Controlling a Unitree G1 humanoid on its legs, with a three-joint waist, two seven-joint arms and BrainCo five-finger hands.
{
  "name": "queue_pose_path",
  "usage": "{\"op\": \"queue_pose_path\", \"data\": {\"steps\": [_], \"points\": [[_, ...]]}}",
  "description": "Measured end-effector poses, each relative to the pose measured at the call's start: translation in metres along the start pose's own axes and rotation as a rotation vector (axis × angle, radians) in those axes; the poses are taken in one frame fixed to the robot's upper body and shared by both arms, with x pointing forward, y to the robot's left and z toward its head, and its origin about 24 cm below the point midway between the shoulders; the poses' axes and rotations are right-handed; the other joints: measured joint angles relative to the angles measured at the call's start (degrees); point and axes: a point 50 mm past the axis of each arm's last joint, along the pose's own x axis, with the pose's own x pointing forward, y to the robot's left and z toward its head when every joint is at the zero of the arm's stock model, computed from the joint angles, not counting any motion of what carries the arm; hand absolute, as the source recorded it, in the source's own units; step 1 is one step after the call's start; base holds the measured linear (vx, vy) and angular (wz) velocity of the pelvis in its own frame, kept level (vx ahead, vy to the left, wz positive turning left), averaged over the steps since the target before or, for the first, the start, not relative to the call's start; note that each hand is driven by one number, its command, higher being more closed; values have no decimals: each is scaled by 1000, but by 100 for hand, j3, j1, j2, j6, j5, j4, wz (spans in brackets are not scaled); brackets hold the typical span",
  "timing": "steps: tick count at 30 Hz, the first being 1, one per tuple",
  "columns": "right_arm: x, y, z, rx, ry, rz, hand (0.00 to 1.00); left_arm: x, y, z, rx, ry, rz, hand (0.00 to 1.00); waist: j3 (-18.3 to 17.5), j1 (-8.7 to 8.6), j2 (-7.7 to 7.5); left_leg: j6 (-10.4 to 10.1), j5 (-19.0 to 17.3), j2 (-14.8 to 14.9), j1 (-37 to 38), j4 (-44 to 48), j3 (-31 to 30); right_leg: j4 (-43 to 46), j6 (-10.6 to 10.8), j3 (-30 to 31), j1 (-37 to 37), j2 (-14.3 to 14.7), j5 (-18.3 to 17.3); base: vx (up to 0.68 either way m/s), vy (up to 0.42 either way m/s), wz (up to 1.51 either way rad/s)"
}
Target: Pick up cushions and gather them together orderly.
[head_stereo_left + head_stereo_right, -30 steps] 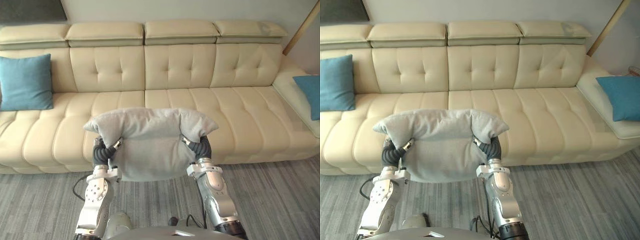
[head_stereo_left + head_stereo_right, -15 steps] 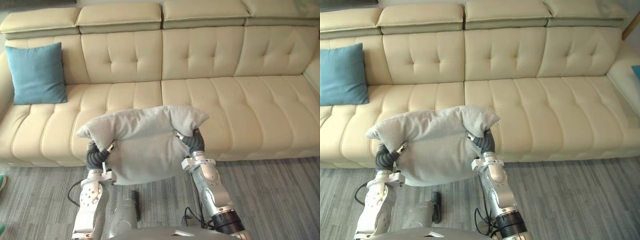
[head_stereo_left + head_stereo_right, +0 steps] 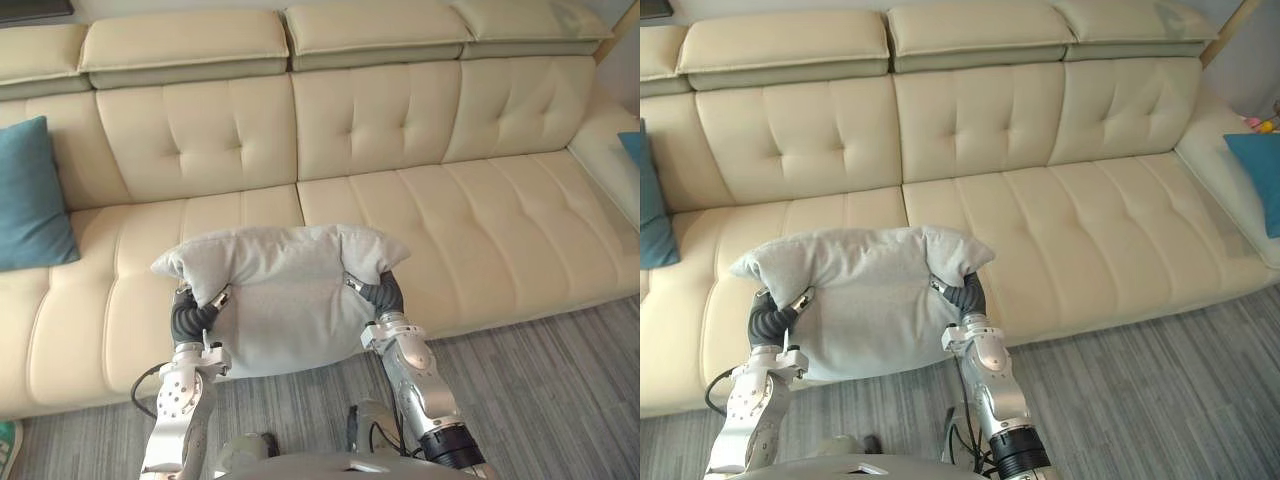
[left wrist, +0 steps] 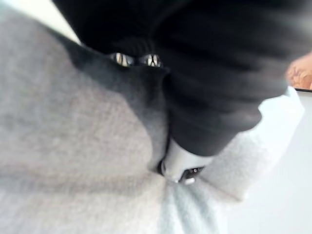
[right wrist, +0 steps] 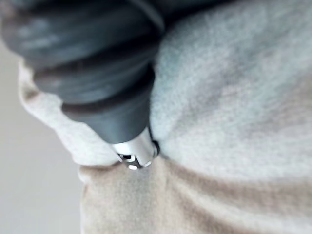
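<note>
I hold a grey cushion up in front of a cream sofa, one hand at each side. The cushion's top edge folds over both hands. My left hand grips its left side and my right hand its right side. In the left wrist view the thumb pinches into the grey cloth. The right wrist view has the thumb pressed into the cushion the same way. A teal cushion leans on the sofa's left end. Another teal cushion lies on the right end.
The sofa's middle seats lie bare behind the held cushion. Grey striped carpet runs along the sofa's front.
The whole picture has shifted, so the camera moved: the left teal cushion now sits at the picture's edge. The grey cushion stays held in both hands the same way.
</note>
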Motion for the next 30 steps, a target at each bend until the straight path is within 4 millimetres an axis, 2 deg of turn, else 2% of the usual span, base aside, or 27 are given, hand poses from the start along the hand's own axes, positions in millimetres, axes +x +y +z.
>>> {"op": "queue_pose_path", "data": {"steps": [1,2,3,4,5,7,9,12,16,26,30], "points": [[-2,0,-1,4,4,-3,100,0,0,0,3,1,-3,100,-21,-41,-59,-217,-121,-23,179,71,-102,-1510,-132,85,213,347,1091,469,-175,24],[-5,-4,-2,-11,8,-1,100,1,-4,-6,-7,23,-12,100,-16,-72,91,-405,-413,23,266,241,-350,-2131,-215,152,471,498,2074,366,-109,7],[-4,-9,-1,-25,9,-8,100,2,-8,-8,-21,32,-16,100,-39,1,229,-399,-493,106,208,305,-512,-2296,-324,267,554,611,2175,320,-101,-5],[-4,-15,1,-30,4,-25,100,4,-13,-8,-25,29,-42,100,-35,16,226,-364,-508,64,104,245,-718,-2502,-319,317,664,602,2177,205,-50,-14],[-5,-21,1,-35,7,-38,100,5,-18,-8,-30,31,-62,100,-12,-23,257,-438,-465,83,71,183,-868,-2638,-319,248,843,603,2176,276,-70,11],[-10,-27,0,-32,10,-57,100,7,-24,-9,-42,31,-86,100,-10,-57,275,-440,-41,146,16,-176,-1030,-2846,-315,163,1197,640,2166,181,-15,17],[-15,-28,5,-25,-14,-55,100,6,-26,-10,-48,33,-97,100,-42,-55,296,-462,-6,102,66,-201,-1179,-3284,-171,121,1508,614,2251,64,69,21],[-16,-27,3,-16,-9,-58,100,5,-25,-11,-44,40,-100,100,-51,-2,305,-460,20,28,17,-251,-1296,-3791,-114,48,1736,544,2486,14,122,25],[-15,-27,5,-15,-11,-61,100,6,-25,-10,-42,34,-93,100,-81,104,366,-479,61,6,2,-271,-1386,-3791,-115,-18,1739,520,2488,11,117,12],[-4,-22,15,-29,-55,-53,100,16,-28,-6,2,15,-96,100,-288,80,347,-448,136,-101,89,-326,-1135,-3832,-64,218,1705,439,2625,-54,78,-11],[7,-18,26,-40,-95,-49,100,27,-30,-1,41,-12,-95,100,-304,71,320,-463,144,-111,86,-299,-1056,-3834,-18,334,1677,437,2608,-70,43,-10]]}}
